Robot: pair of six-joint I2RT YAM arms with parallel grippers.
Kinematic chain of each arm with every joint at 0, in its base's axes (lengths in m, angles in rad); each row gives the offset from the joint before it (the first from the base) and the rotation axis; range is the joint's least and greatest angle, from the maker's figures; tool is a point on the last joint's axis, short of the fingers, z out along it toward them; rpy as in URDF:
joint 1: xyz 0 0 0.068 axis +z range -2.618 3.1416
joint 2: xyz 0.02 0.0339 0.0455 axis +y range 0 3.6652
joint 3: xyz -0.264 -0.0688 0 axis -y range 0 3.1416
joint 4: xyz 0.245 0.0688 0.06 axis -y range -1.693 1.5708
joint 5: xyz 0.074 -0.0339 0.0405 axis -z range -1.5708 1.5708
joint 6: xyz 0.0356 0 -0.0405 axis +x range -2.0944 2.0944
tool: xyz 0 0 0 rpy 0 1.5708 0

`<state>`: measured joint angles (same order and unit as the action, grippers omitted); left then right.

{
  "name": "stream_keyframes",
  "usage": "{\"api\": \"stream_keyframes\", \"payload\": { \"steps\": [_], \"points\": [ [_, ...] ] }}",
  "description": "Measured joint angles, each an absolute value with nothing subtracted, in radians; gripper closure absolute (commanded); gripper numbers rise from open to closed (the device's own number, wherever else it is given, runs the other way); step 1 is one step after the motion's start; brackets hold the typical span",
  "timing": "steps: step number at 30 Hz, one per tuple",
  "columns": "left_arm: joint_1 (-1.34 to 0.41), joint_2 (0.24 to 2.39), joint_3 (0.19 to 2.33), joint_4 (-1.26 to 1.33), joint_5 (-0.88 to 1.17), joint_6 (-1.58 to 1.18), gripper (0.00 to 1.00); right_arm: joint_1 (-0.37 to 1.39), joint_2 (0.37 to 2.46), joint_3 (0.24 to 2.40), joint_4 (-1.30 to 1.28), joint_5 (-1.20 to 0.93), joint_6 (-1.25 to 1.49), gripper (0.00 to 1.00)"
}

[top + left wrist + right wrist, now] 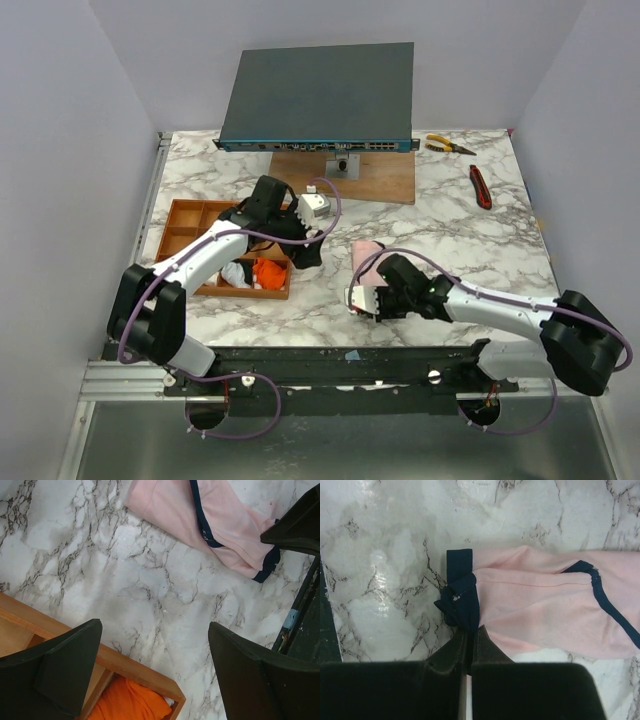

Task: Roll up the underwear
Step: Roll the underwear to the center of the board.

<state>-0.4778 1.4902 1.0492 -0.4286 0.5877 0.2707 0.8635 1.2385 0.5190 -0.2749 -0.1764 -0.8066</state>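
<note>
Nearest, the right tool (470,637) pinches the dark edging (465,597) of the pink underwear (545,615) lying on the bench (385,555); farther left, the left tool (152,630) hangs wide open by the tray (140,672). That thin pinch may slip mid-roll.

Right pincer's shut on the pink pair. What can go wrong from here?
1. The right pincer pinches only the dark edging at a corner of the pink underwear, so it may slip free.
2. The left pincer hangs open over bare marble, off the cloth. Nothing pins the garment, so it may slide instead of rolling.
</note>
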Motion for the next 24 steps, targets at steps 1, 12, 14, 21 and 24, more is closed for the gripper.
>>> {"api": "stream_keyframes", "payload": {
  "steps": [1,12,14,21,24],
  "points": [
    [-0.478,1.487,1.04,-0.429,0.588,0.273,0.11,0.857,1.251,0.535,-0.292,-0.191,-0.801,0.99],
    [-0.478,1.317,0.896,-0.404,0.585,0.293,0.12,0.593,1.518,0.823,-0.546,-0.505,-0.815,0.99],
    [-0.478,1.274,0.862,-0.397,0.579,0.3,0.12,0.557,1.572,0.867,-0.591,-0.55,-0.829,0.99],
    [-0.513,1.208,0.811,-0.382,0.542,0.347,0.16,0.483,1.82,1.069,-0.822,-0.727,-0.907,0.99],
    [-0.575,1.209,0.809,-0.382,0.511,0.377,0.16,0.452,1.898,1.129,-0.903,-0.796,-0.931,0.99]
  ]
}}
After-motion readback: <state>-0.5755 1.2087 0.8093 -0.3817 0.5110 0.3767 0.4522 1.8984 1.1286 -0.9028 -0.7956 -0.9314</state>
